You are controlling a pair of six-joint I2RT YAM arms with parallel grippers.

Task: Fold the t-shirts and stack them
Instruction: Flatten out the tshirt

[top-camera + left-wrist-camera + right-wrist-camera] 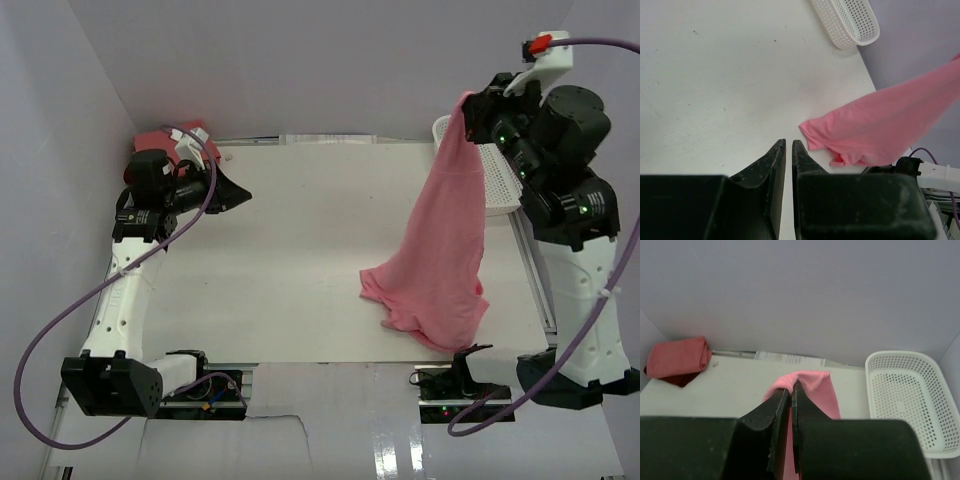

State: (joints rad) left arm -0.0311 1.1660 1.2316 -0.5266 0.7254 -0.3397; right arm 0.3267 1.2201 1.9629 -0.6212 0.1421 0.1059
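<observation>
A rose pink t-shirt hangs from my right gripper, which is raised at the back right. Its lower end lies crumpled on the white table. In the right wrist view the gripper is shut on a bunched fold of that shirt. A folded salmon pink t-shirt lies on a dark red one at the table's back left corner. My left gripper hovers just right of that stack. Its jaws stand slightly parted with nothing between them. The pink shirt lies ahead of them.
A white mesh basket stands at the back right edge of the table, partly behind the hanging shirt; it also shows as the basket and the basket in the wrist views. Grey walls close in the back and sides.
</observation>
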